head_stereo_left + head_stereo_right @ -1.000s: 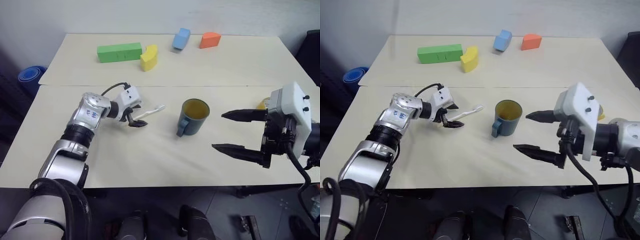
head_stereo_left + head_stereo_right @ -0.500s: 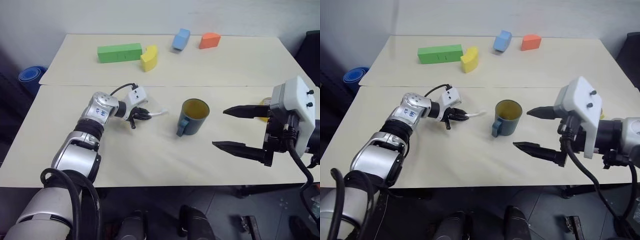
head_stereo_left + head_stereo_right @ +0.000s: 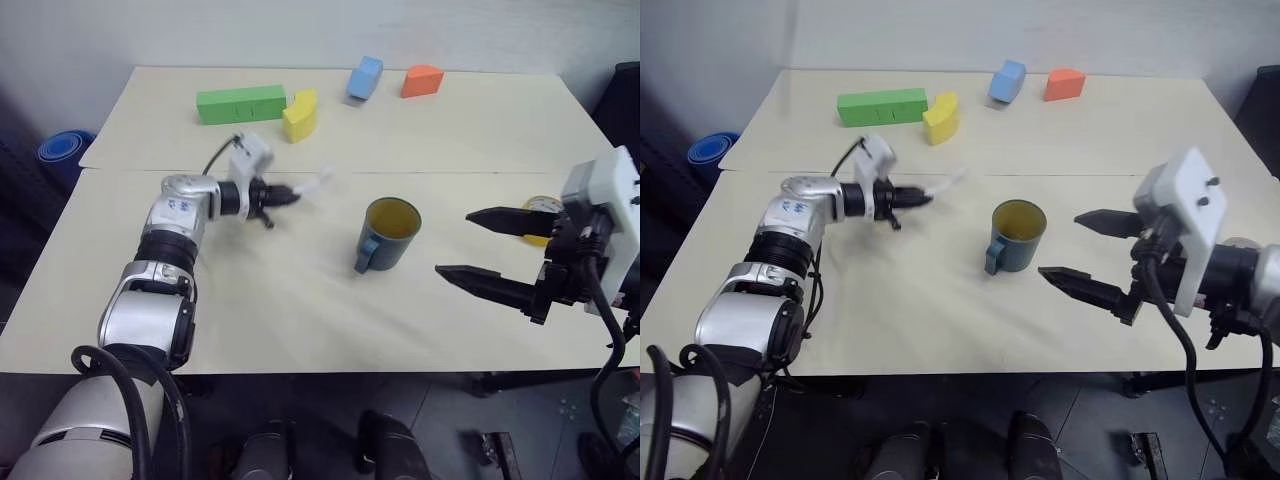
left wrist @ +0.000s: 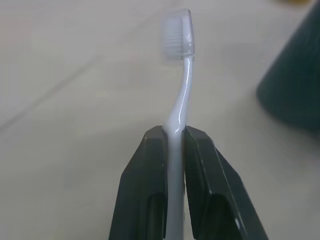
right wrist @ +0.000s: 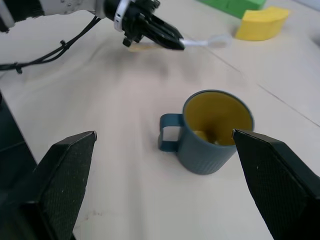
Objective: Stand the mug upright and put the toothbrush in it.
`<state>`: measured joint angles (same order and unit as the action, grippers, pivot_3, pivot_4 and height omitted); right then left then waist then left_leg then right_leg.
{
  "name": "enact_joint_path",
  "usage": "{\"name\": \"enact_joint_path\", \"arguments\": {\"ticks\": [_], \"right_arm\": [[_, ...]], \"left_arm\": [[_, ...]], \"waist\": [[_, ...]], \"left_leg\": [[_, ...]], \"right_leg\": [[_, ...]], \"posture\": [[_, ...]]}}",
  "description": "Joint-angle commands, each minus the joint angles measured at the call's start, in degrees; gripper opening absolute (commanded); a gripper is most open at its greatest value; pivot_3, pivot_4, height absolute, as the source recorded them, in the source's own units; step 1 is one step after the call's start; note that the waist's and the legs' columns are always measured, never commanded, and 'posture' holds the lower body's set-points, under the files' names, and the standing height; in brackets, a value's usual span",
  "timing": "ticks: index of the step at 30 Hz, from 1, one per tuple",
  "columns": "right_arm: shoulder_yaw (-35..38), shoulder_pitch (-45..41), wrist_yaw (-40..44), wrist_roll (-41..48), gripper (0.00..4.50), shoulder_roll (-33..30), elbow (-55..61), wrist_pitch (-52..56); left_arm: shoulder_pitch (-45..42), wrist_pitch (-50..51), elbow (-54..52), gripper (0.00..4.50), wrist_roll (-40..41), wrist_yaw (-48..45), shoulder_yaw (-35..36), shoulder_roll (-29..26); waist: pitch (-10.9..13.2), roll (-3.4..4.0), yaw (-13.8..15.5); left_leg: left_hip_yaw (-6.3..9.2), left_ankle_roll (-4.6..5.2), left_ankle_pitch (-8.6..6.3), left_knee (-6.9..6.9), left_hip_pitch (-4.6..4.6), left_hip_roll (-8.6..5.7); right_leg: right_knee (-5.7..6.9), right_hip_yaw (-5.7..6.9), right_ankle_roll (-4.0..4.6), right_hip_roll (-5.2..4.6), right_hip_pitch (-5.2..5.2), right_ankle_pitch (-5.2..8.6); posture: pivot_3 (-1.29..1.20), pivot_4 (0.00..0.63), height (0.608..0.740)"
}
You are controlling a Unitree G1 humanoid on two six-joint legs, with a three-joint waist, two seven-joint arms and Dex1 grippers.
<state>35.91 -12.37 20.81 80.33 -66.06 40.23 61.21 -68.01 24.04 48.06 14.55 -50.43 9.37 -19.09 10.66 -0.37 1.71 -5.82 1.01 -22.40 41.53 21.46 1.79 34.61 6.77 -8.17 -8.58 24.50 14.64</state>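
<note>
The worktop (image 3: 300,300) is a pale surface with a seam running across it. The near half carries little: the mug (image 3: 386,233) stands upright near its centre, handle toward the left and the near edge and yellow inside showing, with bare surface on every side. Along the far half lie a green block (image 3: 240,103), a yellow block (image 3: 299,115), a blue block (image 3: 363,76) and an orange block (image 3: 421,80), all well apart from the mug. A yellow roll (image 3: 540,212) sits near the right edge, partly hidden behind the right arm.

The left gripper (image 3: 283,196) is level and points toward the mug from its left. Its fingers (image 4: 145,200) are closed tight on the handle of the toothbrush (image 4: 179,95), which sticks out past the fingertips with the bristle head leading, clear of the surface. The head is near the mug but apart from it, left of and beyond the rim.

The right gripper (image 3: 490,250) is right of the mug, its fingers (image 5: 65,170) spread wide and holding nothing. The mug lies ahead of the gap between them, untouched.
</note>
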Motion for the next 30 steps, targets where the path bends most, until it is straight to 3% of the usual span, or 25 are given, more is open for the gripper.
{"name": "enact_joint_path", "arguments": {"ticks": [1, 5, 13, 22, 30], "right_arm": [[3.45, 2.1, -4.02, 1.03, 4.5, 1.58, 0.65, -1.81], [4.59, 4.74, -6.73, 1.34, 4.5, 2.44, 1.2, -2.93], [5.82, 7.33, -7.87, 0.49, 4.5, 1.99, 0.91, -4.22], [7.76, 8.73, -7.43, -1.0, 4.5, 1.69, 0.01, -4.65], [7.88, 8.87, -7.3, -0.37, 4.5, 1.28, -0.08, -4.62]], "left_arm": [[-3.49, 10.63, -11.36, 0.18, 11.71, 6.09, 6.97, 5.59], [-3.97, 11.53, -18.47, 0.18, 17.12, 11.63, 9.12, 12.87], [-3.86, 4.8, -16.0, 0.18, 16.7, 17.74, 6.81, 22.17], [4.6, -1.74, -18.99, 0.18, 12.44, 16.7, -1.66, 27.68], [7.25, -7.78, -16.88, 0.18, 10.21, 16.48, -4.7, 29.99]], "waist": [[0.01, -0.04, 0.17], [0.02, -0.04, -0.08], [0.02, -0.05, -0.1], [0.02, -0.05, 0.55], [0.02, -0.05, 1.35]], "left_leg": [[0.06, 0.0, 0.0, 0.05, 0.06, 0.0], [0.07, 0.0, 0.0, 0.07, 0.05, -0.02], [-0.05, -0.01, 0.01, 0.03, 0.0, -0.02], [-0.16, 0.03, 0.03, -0.02, 0.03, -0.04], [-0.22, 0.08, 0.03, -0.02, 0.04, -0.04]], "right_leg": [[0.0, 0.04, -0.01, 0.0, -0.01, 0.0], [-0.01, 0.04, -0.03, 0.0, -0.03, -0.02], [-0.12, -0.01, -0.02, 0.02, -0.05, -0.02], [-0.49, -0.05, -0.01, 0.04, -0.12, -0.02], [-0.58, -0.1, 0.01, 0.04, -0.13, -0.04]], "posture": [[0.0, 0.15, 0.74], [0.0, 0.15, 0.74], [0.0, 0.15, 0.74], [0.0, 0.15, 0.74], [0.0, 0.15, 0.74]]}}
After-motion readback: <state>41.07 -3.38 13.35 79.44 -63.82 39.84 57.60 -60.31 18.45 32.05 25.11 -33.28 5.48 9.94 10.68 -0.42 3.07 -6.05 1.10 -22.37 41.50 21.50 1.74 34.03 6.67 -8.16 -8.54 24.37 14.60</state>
